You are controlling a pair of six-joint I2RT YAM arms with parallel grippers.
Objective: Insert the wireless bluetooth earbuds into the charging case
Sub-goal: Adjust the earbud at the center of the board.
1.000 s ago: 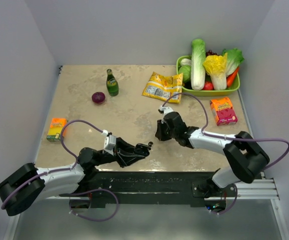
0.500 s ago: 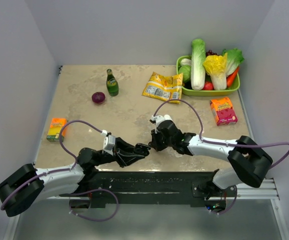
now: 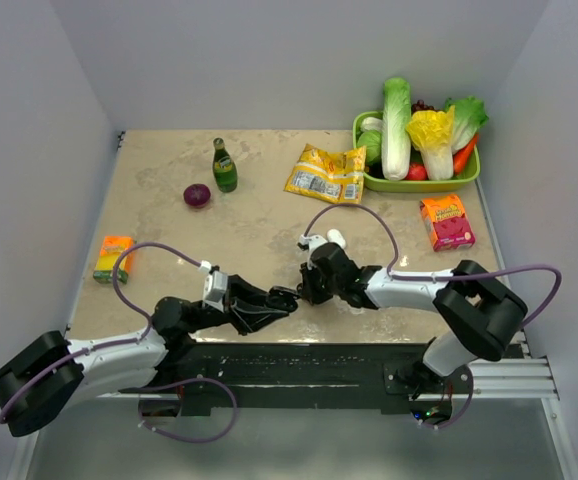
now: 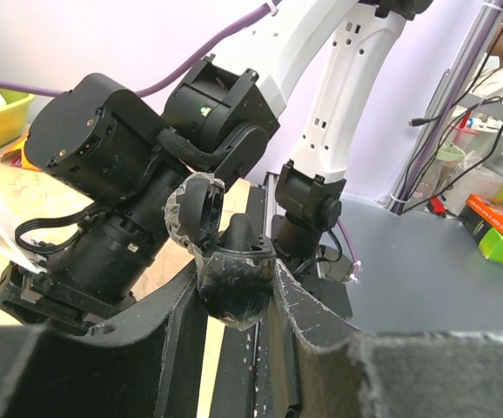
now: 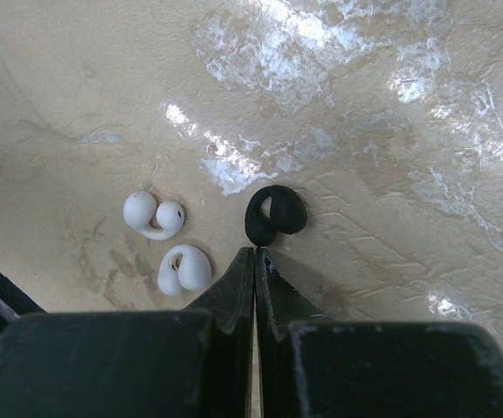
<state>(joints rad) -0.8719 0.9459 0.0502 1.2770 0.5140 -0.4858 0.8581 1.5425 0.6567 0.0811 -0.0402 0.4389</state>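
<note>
Two white earbuds (image 5: 154, 215) (image 5: 184, 268) lie side by side on the table in the right wrist view. A black earbud (image 5: 275, 215) lies just to their right. My right gripper (image 5: 254, 251) is shut with nothing between its fingers, its tips touching the black earbud's near edge. My left gripper (image 4: 237, 300) is shut on a small black case (image 4: 234, 279) whose lid (image 4: 195, 205) stands open. It is held high, well above the right gripper (image 3: 305, 288). A white oval charging case (image 3: 336, 238) lies on the table behind the right wrist. The overhead view hides the earbuds.
A green bottle (image 3: 225, 166) and a purple onion (image 3: 197, 195) stand far left. A yellow snack bag (image 3: 326, 173), a green basket (image 3: 419, 185) of vegetables and a pink box (image 3: 446, 221) are far right. An orange box (image 3: 114, 257) is at the left edge.
My right arm has swung left and nearer, ending well below the left gripper, and its jaws have closed. This uncovered the white oval case. The left arm has barely moved.
</note>
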